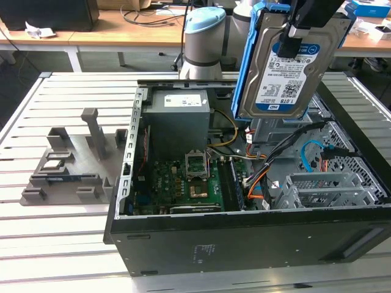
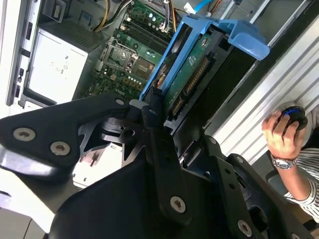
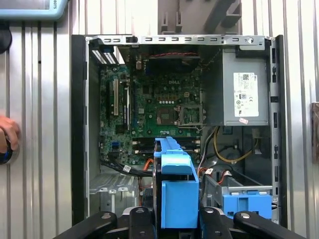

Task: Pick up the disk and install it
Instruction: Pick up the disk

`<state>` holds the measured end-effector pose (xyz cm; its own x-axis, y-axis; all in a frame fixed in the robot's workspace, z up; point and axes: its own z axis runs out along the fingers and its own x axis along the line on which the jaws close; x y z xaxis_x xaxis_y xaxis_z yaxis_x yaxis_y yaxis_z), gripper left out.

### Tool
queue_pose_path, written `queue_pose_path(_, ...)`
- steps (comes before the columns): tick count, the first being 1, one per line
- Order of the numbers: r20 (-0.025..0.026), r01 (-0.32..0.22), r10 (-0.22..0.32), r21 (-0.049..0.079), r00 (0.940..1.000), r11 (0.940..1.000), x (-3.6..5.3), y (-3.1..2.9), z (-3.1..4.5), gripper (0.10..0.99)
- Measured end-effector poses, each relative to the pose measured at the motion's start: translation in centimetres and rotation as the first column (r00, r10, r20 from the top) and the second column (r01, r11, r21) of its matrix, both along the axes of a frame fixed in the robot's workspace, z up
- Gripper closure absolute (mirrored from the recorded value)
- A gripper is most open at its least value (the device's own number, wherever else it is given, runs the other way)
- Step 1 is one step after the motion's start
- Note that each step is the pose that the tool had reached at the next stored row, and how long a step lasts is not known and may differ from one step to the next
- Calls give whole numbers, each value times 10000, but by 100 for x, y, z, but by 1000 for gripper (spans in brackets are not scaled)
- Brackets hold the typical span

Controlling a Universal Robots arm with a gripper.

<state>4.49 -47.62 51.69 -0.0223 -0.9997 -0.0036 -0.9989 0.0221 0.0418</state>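
Observation:
The disk (image 1: 286, 70), a silver drive with a white-and-blue label framed by blue rails, hangs upright in the air over the open computer case (image 1: 244, 238), toward the exterior view's right. My gripper (image 1: 294, 38) is shut on its upper end. In the first wrist view the disk's blue rail (image 3: 177, 191) stands edge-on between my black fingers (image 3: 143, 219), above the case's drive bay area. In the second wrist view the disk's green circuit-board side (image 2: 192, 74) shows, clamped in my gripper (image 2: 162, 122).
Inside the case lie a grey power supply box (image 1: 179, 119), the motherboard (image 1: 189, 183), cables and a bare blue bracket (image 3: 246, 205). A grey fixture (image 1: 67, 165) sits on the slatted table. A person's hand (image 2: 281, 134) rests on a mouse beside the case.

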Motion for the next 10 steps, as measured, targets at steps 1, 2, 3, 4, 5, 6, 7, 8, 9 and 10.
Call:
queue_pose_path(1,0,0,0,-2,10000,10000,0,-5,-2,722)
queue_pose_path(2,0,-1,1,-5,10000,10000,0,-10,-4,722)
queue_pose_path(3,0,-1,1,-9,10000,10000,0,-14,-5,722)
queue_pose_path(4,0,-2,2,-13,10000,10000,0,-20,-7,722)
queue_pose_path(5,0,-3,3,-15,10000,10000,0,-24,-9,722)
queue_pose_path(6,0,-4,4,-18,10000,10000,0,-30,-11,722)
queue_pose_path(7,0,-4,4,-20,10000,10000,0,-35,-13,722)
queue_pose_path(8,0,-5,5,-24,10000,10000,0,-41,-15,722)
queue_pose_path(9,0,-5,5,-25,10000,10000,0,-45,-17,722)
queue_pose_path(10,0,-8,8,-33,10000,10000,0,-58,-21,722)
